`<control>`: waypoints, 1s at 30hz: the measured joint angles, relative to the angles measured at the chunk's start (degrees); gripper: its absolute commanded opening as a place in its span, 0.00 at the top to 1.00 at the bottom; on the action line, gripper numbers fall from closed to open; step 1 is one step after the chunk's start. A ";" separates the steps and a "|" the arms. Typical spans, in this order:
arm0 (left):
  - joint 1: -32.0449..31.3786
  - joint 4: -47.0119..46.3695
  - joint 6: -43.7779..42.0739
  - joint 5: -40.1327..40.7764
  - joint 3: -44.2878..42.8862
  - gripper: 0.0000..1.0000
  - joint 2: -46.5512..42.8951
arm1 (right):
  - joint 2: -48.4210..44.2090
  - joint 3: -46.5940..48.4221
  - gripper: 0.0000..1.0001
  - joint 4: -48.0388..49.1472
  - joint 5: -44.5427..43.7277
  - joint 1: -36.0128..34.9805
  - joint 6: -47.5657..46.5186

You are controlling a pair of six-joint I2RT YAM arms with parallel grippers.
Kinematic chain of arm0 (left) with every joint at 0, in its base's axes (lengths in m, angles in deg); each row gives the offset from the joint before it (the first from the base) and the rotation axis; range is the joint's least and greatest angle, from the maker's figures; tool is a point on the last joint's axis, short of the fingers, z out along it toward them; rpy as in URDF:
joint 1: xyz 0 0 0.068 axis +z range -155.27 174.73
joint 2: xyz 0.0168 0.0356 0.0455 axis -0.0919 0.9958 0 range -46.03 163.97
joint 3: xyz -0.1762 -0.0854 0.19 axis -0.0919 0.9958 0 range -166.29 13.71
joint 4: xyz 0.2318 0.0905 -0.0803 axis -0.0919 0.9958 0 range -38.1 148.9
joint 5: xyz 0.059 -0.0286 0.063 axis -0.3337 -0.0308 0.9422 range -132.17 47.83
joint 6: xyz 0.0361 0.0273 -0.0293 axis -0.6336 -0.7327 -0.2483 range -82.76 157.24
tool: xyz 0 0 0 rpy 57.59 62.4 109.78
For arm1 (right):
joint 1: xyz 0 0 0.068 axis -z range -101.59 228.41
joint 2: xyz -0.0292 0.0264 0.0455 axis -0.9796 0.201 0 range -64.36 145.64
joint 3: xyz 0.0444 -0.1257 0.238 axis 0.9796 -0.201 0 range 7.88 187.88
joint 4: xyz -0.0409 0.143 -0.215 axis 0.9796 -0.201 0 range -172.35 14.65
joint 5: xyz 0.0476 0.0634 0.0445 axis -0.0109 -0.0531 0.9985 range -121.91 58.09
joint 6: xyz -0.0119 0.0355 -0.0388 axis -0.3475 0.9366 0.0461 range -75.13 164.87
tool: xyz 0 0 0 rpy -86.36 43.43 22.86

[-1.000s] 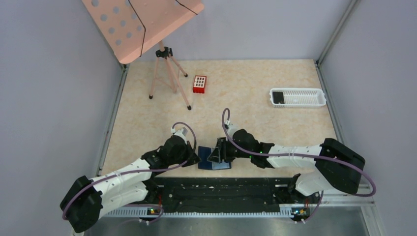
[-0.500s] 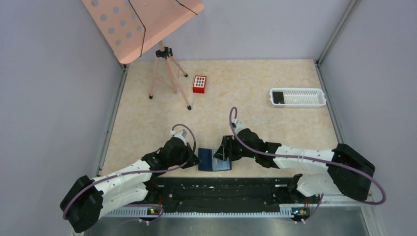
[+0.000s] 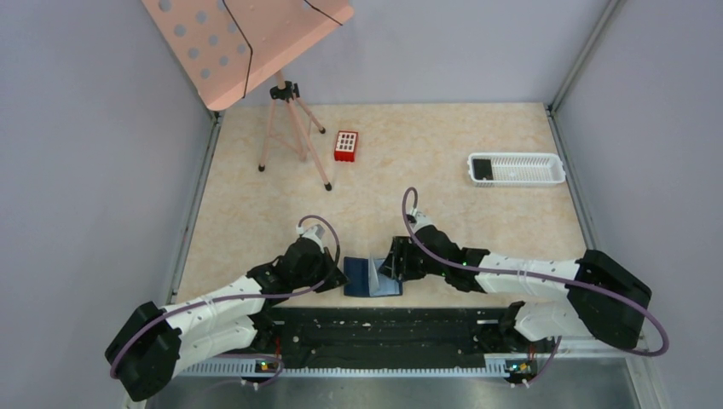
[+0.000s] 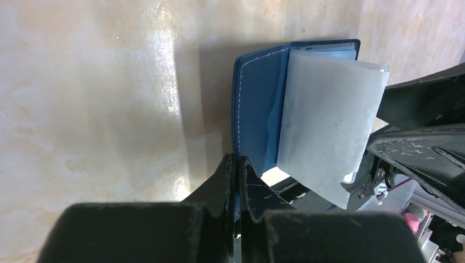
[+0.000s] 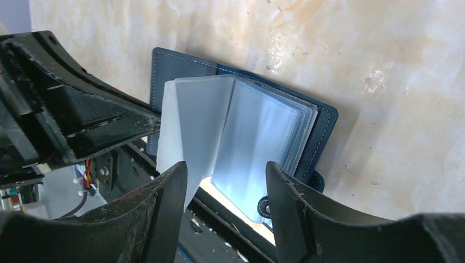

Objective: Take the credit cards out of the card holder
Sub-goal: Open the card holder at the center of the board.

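Observation:
The blue card holder [image 3: 384,287] lies open at the table's near edge, its pale translucent sleeves [image 5: 257,137] fanned up. My left gripper [image 4: 237,159] is shut on the edge of its left blue cover [image 4: 257,126]; it also shows in the top view [image 3: 339,277]. My right gripper [image 5: 225,164] is open and empty, its jaws either side of the sleeves' near edge without touching; in the top view [image 3: 394,262] its fingertips are over the holder's right half. No dark credit card shows in the sleeves. One dark flat card [image 3: 482,169] lies in the white tray.
The white slotted tray [image 3: 529,169] stands at the far right. A red block with holes [image 3: 345,146] and a tripod [image 3: 294,128] holding a pink perforated board stand at the back left. The black base rail [image 3: 384,328] runs right in front of the holder's near edge.
My right gripper has moved a little to the right, still over the holder. A pale sleeve now stands up from the open holder. My left gripper has not moved.

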 measured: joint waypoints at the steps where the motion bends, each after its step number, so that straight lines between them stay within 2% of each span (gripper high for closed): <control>1: 0.00 0.00 0.00 0.00 0.00 1.00 0.00 | 0.46 0.00 0.45 0.02 0.00 0.00 0.28; 20: 0.00 0.02 0.15 0.00 0.00 1.00 -0.15 | 3.13 0.02 0.45 -2.54 -2.80 0.00 1.46; 30: 0.00 0.02 0.15 0.00 0.00 1.00 -0.20 | 3.58 0.00 0.54 1.33 -0.46 0.00 1.53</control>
